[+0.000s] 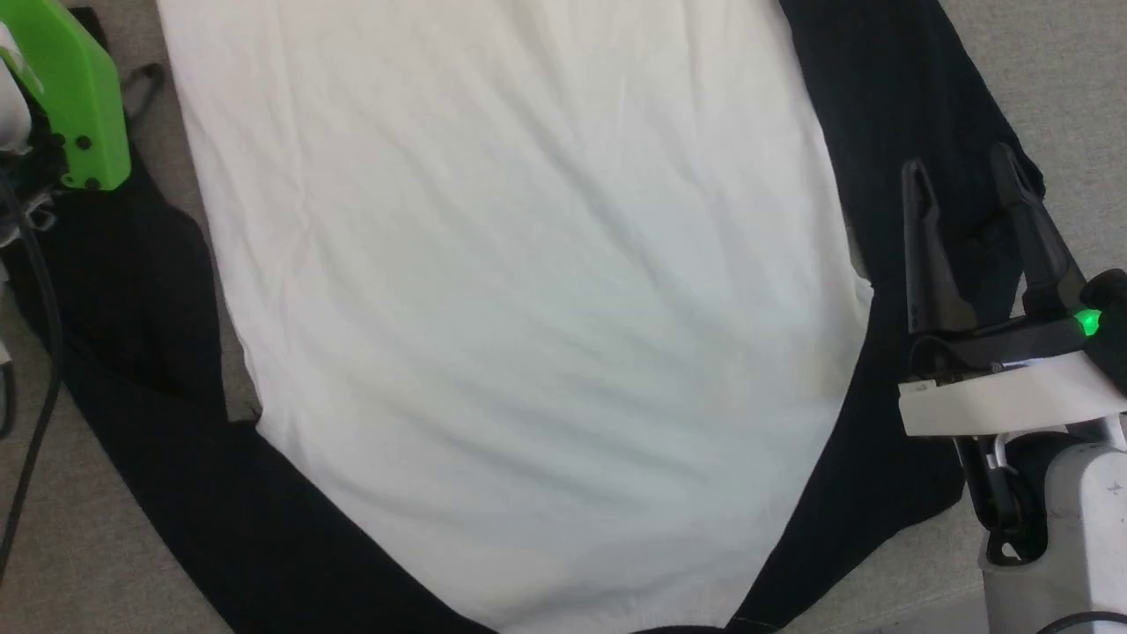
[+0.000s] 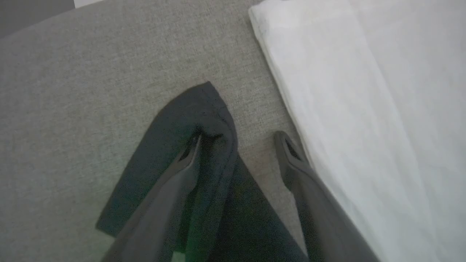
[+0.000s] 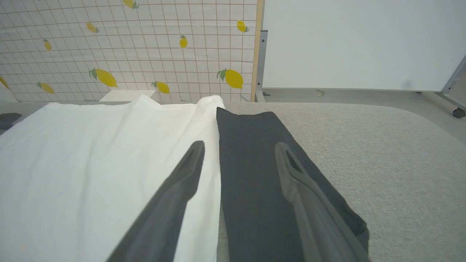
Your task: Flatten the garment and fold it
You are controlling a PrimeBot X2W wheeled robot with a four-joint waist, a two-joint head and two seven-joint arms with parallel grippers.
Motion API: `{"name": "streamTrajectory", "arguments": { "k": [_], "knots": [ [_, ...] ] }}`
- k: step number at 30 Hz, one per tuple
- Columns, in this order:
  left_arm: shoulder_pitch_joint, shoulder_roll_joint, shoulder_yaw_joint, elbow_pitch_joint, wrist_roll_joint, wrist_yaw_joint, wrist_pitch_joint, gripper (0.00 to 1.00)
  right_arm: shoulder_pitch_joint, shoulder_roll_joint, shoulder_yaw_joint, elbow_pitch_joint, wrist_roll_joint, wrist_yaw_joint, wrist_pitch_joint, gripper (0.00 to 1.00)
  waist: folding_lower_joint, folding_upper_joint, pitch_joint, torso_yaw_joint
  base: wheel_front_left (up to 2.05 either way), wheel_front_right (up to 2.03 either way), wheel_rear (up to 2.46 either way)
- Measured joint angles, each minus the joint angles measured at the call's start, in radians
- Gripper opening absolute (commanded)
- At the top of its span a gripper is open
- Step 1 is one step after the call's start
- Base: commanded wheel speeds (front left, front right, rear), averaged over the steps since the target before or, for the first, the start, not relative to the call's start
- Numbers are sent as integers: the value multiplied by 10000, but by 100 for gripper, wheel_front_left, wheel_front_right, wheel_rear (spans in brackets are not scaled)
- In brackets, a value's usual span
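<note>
Cloth covers most of the grey woven surface [image 1: 1065, 79]: the garment [image 1: 511, 308], a soft shirt with a wide white body panel and black sleeves, lies spread out flat. The right gripper [image 1: 960, 163] hovers over the black sleeve on that side, its two long dark fingers wide apart and empty. The left gripper [image 2: 240, 136] is equally wide and holds nothing, with one finger over the other sleeve's end and the other just beside the white panel's edge.
</note>
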Motion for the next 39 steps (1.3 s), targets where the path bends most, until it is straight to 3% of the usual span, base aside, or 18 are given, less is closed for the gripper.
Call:
{"name": "streamTrajectory", "arguments": {
  "k": [1, 2, 3, 4, 8, 18, 23, 31, 35, 39],
  "knots": [
    [-29, 79, -52, -23, 115, 10, 86, 100, 0, 10, 15, 0, 0, 0, 0, 100, 0, 0, 13, -25, 0, 0, 0],
    [-46, 138, -79, -42, 199, 73, 167, 73, 0, 25, 29, 2, 0, 0, 0, 100, 0, 0, 20, -51, 0, 0, 0],
    [-47, 161, -75, -63, 245, 153, 176, 20, 0, 42, 40, 4, 2, 0, 0, 100, 0, 0, 18, -70, 0, 0, 0],
    [-47, 180, -82, -71, 290, 213, 132, 0, 0, 52, 52, 12, 0, 0, -2, 100, 0, 0, 5, -78, 0, 0, 0],
    [-25, 385, -138, 42, 543, 299, -267, 0, 0, 88, 79, 73, 0, 0, 2, 100, 0, 0, -134, -82, 0, 0, 0],
    [543, 92, 59, -320, 752, 196, -2801, 0, 228, 119, -211, 105, -121, 0, 288, 100, 0, 0, -1166, 203, 0, 0, 0],
    [1715, -10, 105, -1666, 518, 194, -3317, 0, 850, 59, -500, -75, -205, 0, 725, 100, -2, 0, -2035, 470, 0, 0, 0],
    [3197, -291, -251, -4943, 424, 742, -3427, 0, 1713, 27, -966, -675, -245, 0, 1342, 100, -3, 0, -3376, 1057, 0, 0, 0],
    [3723, -1051, -966, -6190, 441, 918, -3578, 0, 2034, 46, -1058, -871, -228, 0, 1519, 100, -2, 0, -3932, 1412, 0, 0, 0],
    [4099, -2219, -2065, -6521, 399, 911, -3935, 0, 2165, 77, -1051, -995, -165, 0, 1653, 100, -3, 0, -4320, 1773, 0, 0, 0]
  ]
}}
